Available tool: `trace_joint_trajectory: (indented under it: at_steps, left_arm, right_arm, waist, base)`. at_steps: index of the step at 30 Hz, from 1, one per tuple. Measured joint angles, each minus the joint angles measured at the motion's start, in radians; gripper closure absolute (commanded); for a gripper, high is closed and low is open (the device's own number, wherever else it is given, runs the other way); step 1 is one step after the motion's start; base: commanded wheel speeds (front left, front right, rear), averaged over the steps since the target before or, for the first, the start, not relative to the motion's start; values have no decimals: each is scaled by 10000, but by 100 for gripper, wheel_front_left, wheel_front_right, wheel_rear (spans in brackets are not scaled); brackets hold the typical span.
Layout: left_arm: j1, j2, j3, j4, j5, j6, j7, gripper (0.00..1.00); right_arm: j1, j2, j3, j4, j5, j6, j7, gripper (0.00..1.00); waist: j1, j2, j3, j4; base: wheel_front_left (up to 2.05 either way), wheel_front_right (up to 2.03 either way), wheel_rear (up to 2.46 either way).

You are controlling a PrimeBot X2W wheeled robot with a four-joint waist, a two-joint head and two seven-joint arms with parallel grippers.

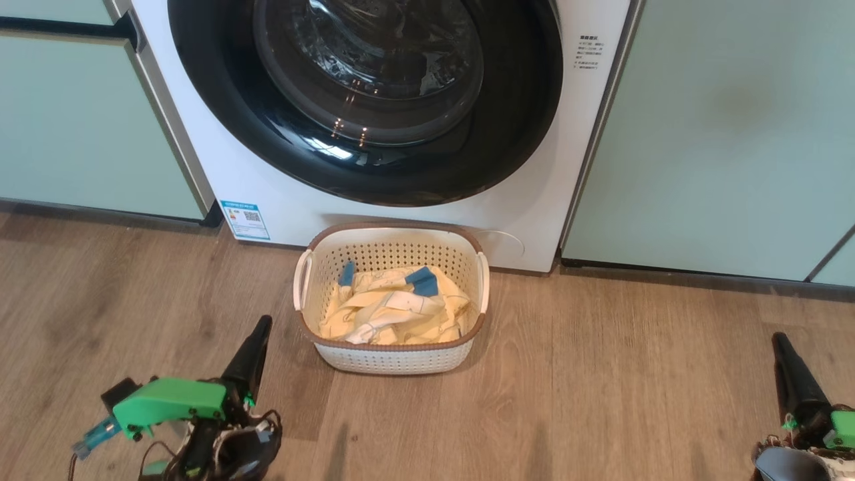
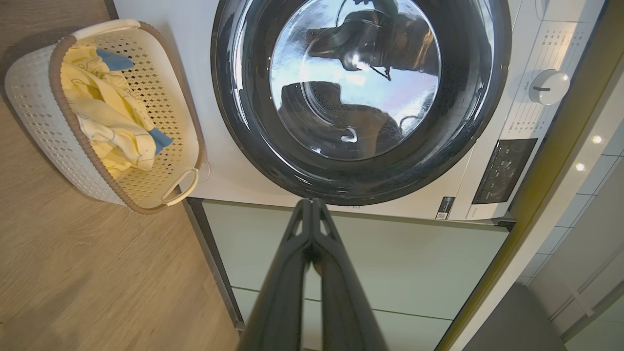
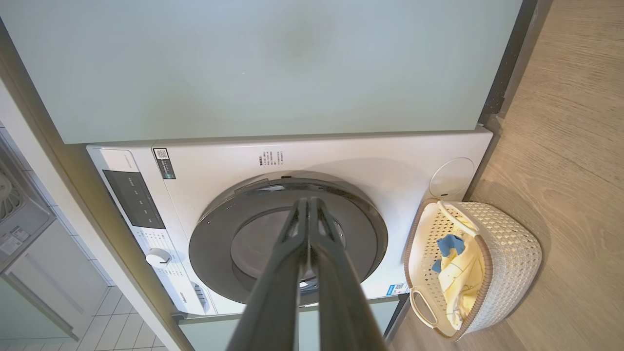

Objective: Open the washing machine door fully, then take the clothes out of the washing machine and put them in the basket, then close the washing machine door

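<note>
Dark fingers pressed tip to tip, the left gripper (image 2: 309,204) hangs empty, nearer the robot than the basket (image 1: 394,361) and off to its left. The right gripper (image 3: 307,202), likewise pinched closed on nothing, waits well off to the basket's right. Both sit well above the wood floor (image 1: 601,401).

Pale yellow clothes (image 1: 394,314) lie heaped inside the basket, with nothing draped over its brown rim. Just behind the basket stands the washing machine (image 1: 534,207), set between pale green cabinets (image 1: 701,133). The washing machine door (image 1: 366,93) appears to lie flush against the white front. No fabric shows in the drum (image 2: 331,117) through the reflections.

By the look of things the unloading is done and the step in hand is the closing of the door, which seems complete or nearly so. Whether the latch has caught cannot be read from these views.

To finish well, any last push is best given with the closed fingertips on the black ring (image 1: 514,127), not on the bulging glass bowl (image 2: 356,73). It should be square to the front and firm enough for the catch to seat. The arm that reaches should pass above the basket, not through it, so the load is not tipped or dragged. If the door already sits home, the sound course is to keep both arms back from the basket.
</note>
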Motion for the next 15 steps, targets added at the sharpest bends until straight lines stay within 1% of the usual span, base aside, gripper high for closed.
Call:
trace_joint_trajectory:
  at_steps: [15]
  left_arm:
    - [1,-6,58,-23,-25,0,0,100]
  right_arm:
    - [2,0,-6,-2,12,0,0,100]
  waist:
    - [0,0,-1,-1]
  base:
    - [0,0,0]
